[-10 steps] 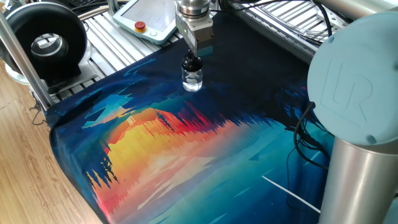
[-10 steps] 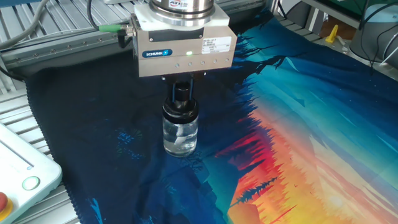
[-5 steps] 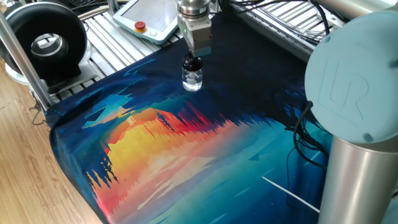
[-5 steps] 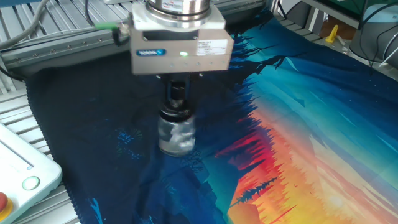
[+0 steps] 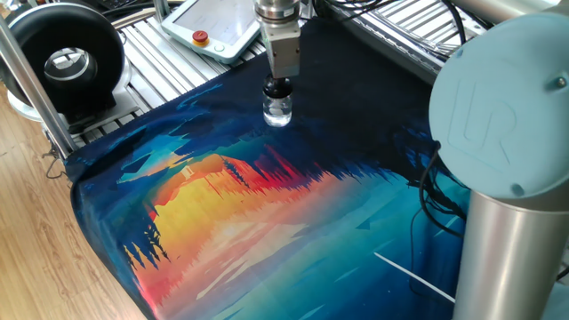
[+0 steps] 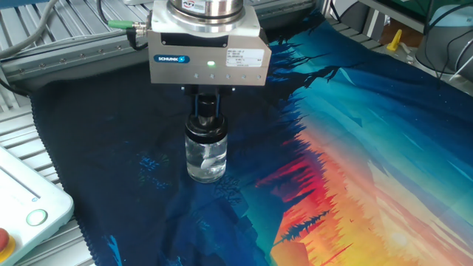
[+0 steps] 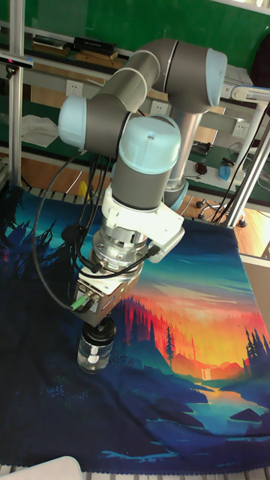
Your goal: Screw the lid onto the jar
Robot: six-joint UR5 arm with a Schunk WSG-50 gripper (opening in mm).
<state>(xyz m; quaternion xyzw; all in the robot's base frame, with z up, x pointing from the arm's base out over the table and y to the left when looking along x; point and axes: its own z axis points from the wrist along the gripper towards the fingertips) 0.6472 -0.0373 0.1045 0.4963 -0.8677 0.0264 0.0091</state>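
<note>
The jar (image 6: 206,157) is a small clear glass bottle standing upright on the dark part of the printed cloth; it also shows as the jar (image 5: 277,110) and the jar (image 7: 94,356). The black lid (image 6: 206,120) sits on its neck, seen too as the lid (image 5: 278,89). My gripper (image 6: 206,111) hangs straight above, fingers shut on the lid's narrow top. In the tall view the gripper (image 7: 101,326) covers only the top of the lid.
A colourful printed cloth (image 5: 267,204) covers the table. A teach pendant with a red button (image 5: 202,37) lies behind the jar, and a big black ring-shaped device (image 5: 67,58) stands at the left. The arm's base column (image 5: 507,231) rises at the right. Cables (image 6: 81,29) run behind.
The gripper body has turned about its vertical axis while staying on the lid; the jar has shifted slightly to the left on the cloth.
</note>
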